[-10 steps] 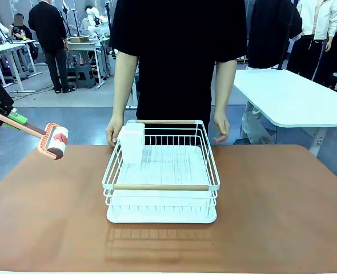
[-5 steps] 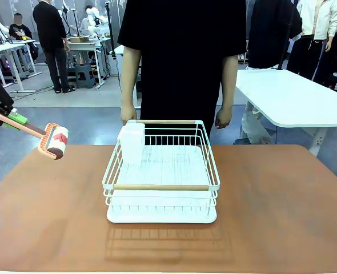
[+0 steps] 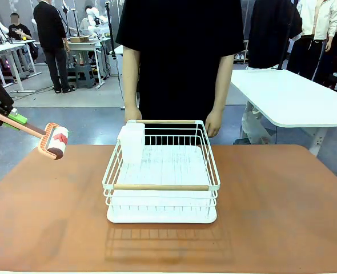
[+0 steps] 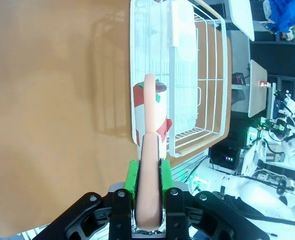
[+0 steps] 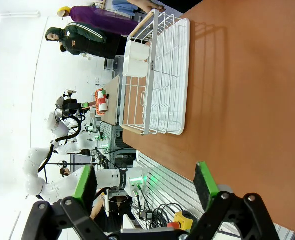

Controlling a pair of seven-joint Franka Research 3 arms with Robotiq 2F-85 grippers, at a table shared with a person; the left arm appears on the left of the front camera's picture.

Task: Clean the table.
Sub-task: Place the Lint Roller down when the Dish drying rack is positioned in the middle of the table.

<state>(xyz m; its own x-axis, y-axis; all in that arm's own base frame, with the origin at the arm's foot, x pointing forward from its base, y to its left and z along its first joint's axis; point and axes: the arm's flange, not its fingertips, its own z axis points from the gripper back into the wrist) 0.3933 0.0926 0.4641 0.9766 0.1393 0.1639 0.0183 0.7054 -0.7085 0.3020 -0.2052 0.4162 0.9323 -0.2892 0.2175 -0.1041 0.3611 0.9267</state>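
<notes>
The reddish-brown table (image 3: 271,217) stretches across the front view, with a white wire rack (image 3: 160,186) on a white tray at its middle. My left gripper (image 3: 8,119) hovers off the table's far left corner, shut on the pink handle of a lint roller (image 3: 54,141) whose head hangs just above the table's left edge. In the left wrist view the green pads of my left gripper (image 4: 148,180) clamp that handle, and the roller (image 4: 150,110) points towards the rack (image 4: 207,75). My right gripper (image 5: 145,185) stands open above the table (image 5: 247,100), with nothing between its fingers.
A white container (image 3: 132,142) sits in the rack's far left corner. A person in black stands at the far edge behind the rack, one hand (image 3: 213,127) hanging near the rack's far right corner. A white-topped table (image 3: 294,97) stands behind on the right.
The person's hands have drawn back from the rack's far rim towards their sides. My left gripper and the roller have stayed still.
</notes>
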